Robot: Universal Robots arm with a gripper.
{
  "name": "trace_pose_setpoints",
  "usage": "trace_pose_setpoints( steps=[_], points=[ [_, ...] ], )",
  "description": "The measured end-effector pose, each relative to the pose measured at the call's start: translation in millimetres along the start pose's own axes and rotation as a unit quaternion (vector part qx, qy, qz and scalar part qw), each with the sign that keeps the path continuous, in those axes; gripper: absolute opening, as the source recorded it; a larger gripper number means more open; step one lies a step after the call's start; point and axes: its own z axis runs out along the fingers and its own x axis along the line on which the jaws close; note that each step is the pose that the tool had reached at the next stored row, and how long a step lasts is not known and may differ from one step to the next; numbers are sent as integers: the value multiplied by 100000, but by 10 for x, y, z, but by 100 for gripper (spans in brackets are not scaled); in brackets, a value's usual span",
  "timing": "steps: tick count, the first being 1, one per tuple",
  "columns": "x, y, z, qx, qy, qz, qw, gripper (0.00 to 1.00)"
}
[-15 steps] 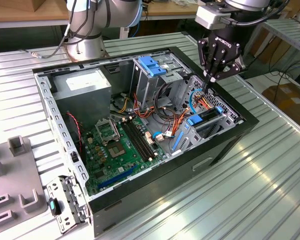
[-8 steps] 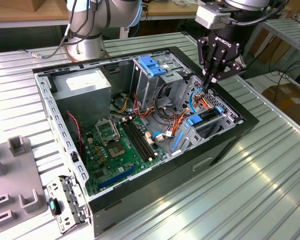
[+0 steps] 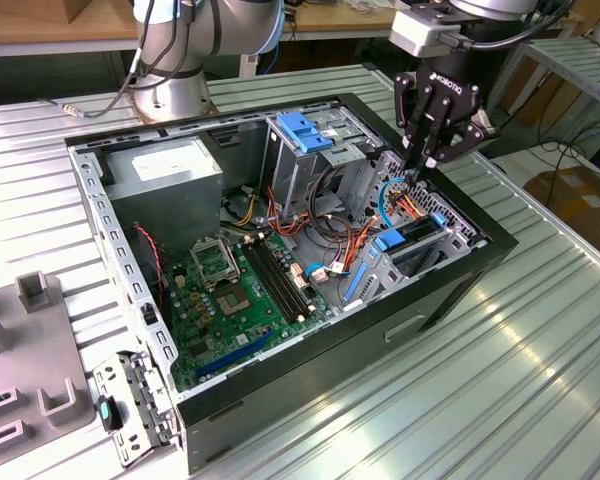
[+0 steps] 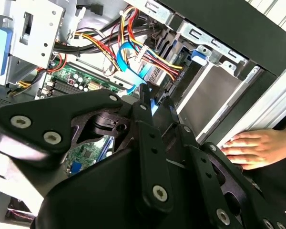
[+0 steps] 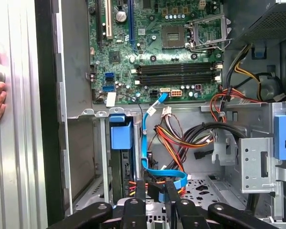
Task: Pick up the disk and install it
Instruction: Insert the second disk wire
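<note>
The disk sits in the drive bay at the front of the open computer case, edge up, with a blue tab at each end. One of its blue tabs appears in the first wrist view, and a blue tab in the second. My gripper hangs just above the bay, among the loose wires. Its fingers stand close together on a flat blue cable, which loops up towards the motherboard.
A tall metal cage with a blue top stands behind the bay. Red, orange and yellow wires crowd the space beside it. A person's hand rests on the table a little away from the case. A grey power supply fills the far corner.
</note>
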Motion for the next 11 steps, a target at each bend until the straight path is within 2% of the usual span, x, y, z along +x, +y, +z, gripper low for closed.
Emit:
trace_pose_setpoints(
  steps=[5,10,11],
  points=[
    [-69,-10,33,6,512,100,99999,30],
    [-104,-6,86,29,1428,191,99990,30],
    [-113,-6,101,40,1728,211,99985,30]
  ],
)
